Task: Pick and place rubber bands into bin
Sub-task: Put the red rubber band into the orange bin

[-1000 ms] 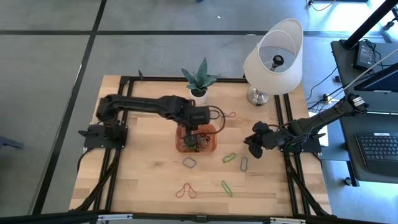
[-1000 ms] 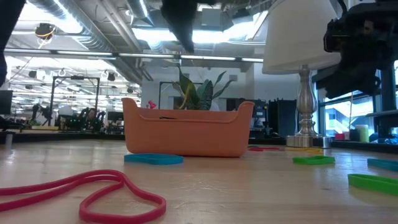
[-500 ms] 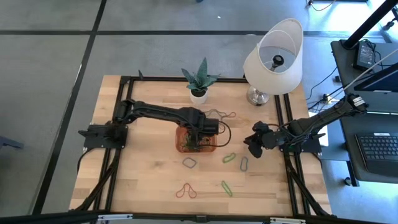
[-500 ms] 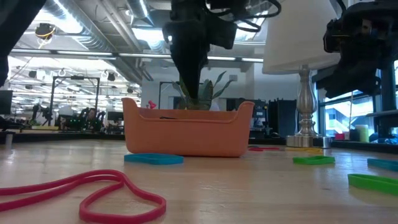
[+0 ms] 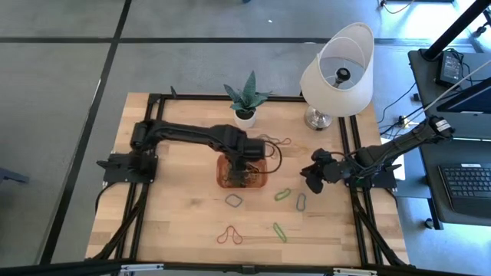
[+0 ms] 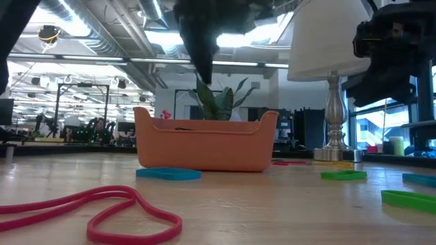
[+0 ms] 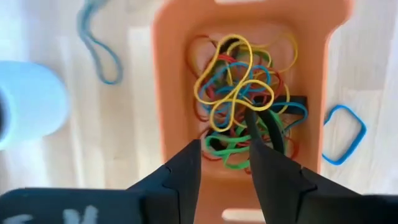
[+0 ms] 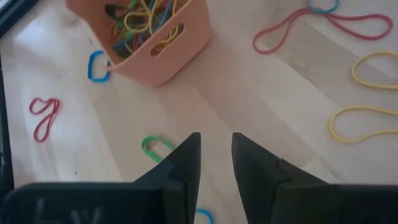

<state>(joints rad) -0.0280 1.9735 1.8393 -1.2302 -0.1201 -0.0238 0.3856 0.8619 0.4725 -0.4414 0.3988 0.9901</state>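
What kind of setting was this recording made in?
Probably an open-plan lab or workshop: exposed ceiling ducts and strip lights, a taped grey floor, and a desk with a black keyboard beside the wooden table.

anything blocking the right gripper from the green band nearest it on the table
Nothing visible does. The right gripper hangs near the table's right edge, and the green band lies on bare wood just ahead of its fingers. The bin sits farther off, beyond the band, and the left gripper is over that bin, out of the path.

bin [image 5: 242,172]: orange, upright, mid-table | rubber bands [image 7: 239,99]: tangled inside, others loose around
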